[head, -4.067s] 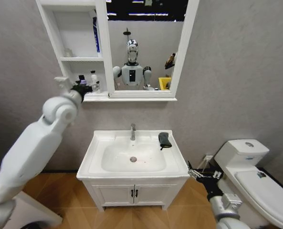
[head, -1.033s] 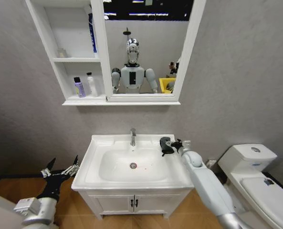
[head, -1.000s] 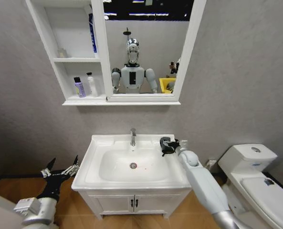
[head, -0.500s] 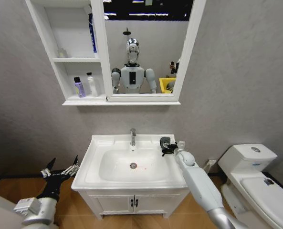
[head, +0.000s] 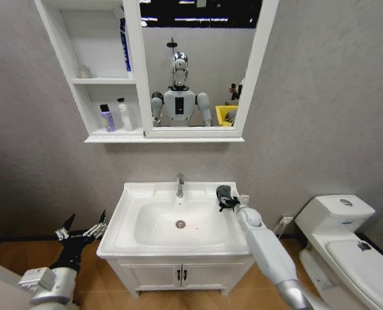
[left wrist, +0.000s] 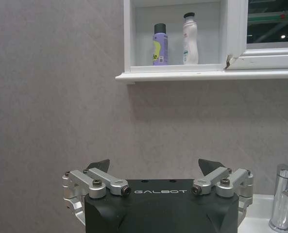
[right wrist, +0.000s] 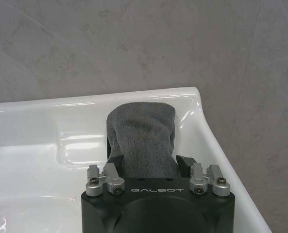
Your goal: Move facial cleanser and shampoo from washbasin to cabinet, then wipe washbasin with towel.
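The towel (right wrist: 142,141), a soft, napped dark grey cloth folded into a rounded oblong, lies on the flat back right ledge of the washbasin (head: 130,216), right of the chrome faucet (head: 179,185). The right tool (right wrist: 144,162) is at it: its two black tips stand on either side of the towel's near end, against the cloth (whether they actually pinch it I cannot tell). In the head view the right tool (head: 228,202) meets the towel (head: 224,193) at that same corner, the smooth white arm reaching up to it from below.

The washbasin is glossy white ceramic, rectangular with an oval bowl, set on a low white two-door cupboard (head: 178,276).

On the textured grey wall above the washbasin hangs the cabinet (head: 82,74), white niches joined to a framed mirror (head: 197,64). In its bottom niche stand the facial cleanser (head: 105,118), a small purple cylinder with a black cap, and just beside it the shampoo (head: 123,114), a slim waisted white bottle.

The left tool (head: 81,230) hangs low, left of the washbasin, its dark pointed fingers spread wide apart.
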